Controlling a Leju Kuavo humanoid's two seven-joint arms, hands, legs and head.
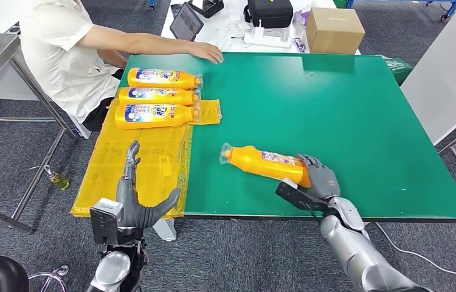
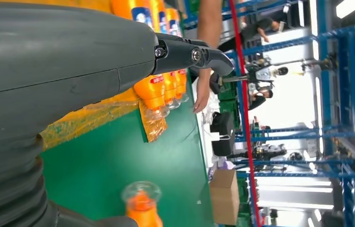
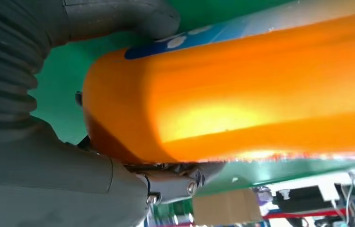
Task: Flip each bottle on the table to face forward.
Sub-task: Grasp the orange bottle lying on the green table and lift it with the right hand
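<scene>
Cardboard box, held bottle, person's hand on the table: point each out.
Cardboard box (image 1: pixel 334 29), head view, its top face.
Held bottle (image 1: pixel 262 163), head view, mid-body.
Person's hand (image 1: pixel 208 53), head view, its back.

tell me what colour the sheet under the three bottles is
Yellow, translucent plastic sheet under the three bottles; clearest in the head view.

Bright, even light; blurred wrist close-ups
</scene>
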